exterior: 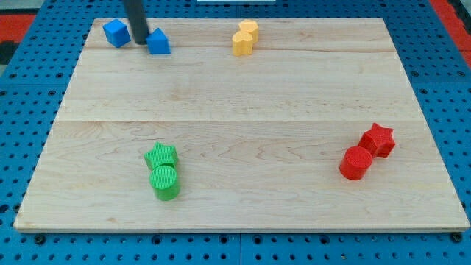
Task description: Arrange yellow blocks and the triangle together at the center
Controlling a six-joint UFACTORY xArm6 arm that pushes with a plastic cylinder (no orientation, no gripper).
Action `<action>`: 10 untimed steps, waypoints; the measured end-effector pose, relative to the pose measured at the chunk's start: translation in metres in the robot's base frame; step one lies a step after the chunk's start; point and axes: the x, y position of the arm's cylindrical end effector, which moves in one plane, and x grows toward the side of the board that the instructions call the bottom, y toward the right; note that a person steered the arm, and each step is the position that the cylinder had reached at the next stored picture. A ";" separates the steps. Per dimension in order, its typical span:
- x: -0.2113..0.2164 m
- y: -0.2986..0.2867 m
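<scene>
Two yellow blocks (244,37) sit touching each other near the view's top, a little right of the middle; their shapes are hard to make out. A blue triangle block (158,42) lies at the top left. A blue cube (116,33) lies left of it. My tip (139,41) stands between the blue cube and the blue triangle, right against the triangle's left side.
A green star (161,155) and a green cylinder (165,182) sit together at the bottom left. A red star (378,139) and a red cylinder (357,163) sit together at the right. The wooden board (243,96) lies on a blue pegboard.
</scene>
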 end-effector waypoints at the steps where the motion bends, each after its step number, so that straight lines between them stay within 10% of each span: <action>1: 0.003 0.096; 4: -0.064 0.131; 7: 0.081 0.153; 10: -0.017 0.136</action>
